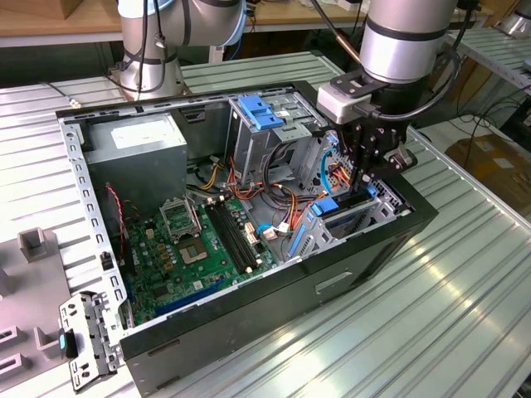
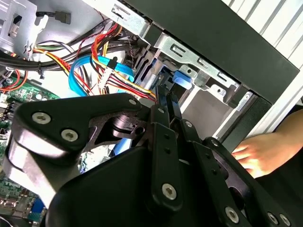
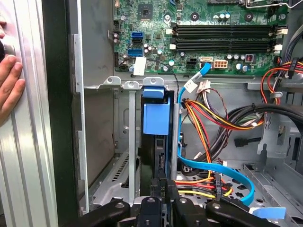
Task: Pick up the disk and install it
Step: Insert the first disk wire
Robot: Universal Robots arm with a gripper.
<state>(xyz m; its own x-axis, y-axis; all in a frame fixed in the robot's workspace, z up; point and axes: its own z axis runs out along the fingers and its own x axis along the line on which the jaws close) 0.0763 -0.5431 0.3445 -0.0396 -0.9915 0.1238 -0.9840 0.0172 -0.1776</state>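
exterior view: the gripper (image 1: 362,172) hangs over the drive bay (image 1: 365,217) at the right end of the open computer case (image 1: 249,327); the disk (image 1: 340,205), on edge with its blue rail end showing, sits in that bay directly beneath the fingers.

second wrist view: fingers (image 2: 165,101) close together on the disk's thin edge; a hand (image 2: 258,153) rests on the table's edge.

first wrist view: the disk (image 3: 156,142) stands in its slot, long axis running straight away from the gripper (image 3: 162,191), fingers clamped on its near end.

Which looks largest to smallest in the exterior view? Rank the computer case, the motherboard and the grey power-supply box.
1. Computer case, largest by far.
2. Motherboard.
3. Power-supply box, though it looks close to the motherboard in size, so that order is unsure.
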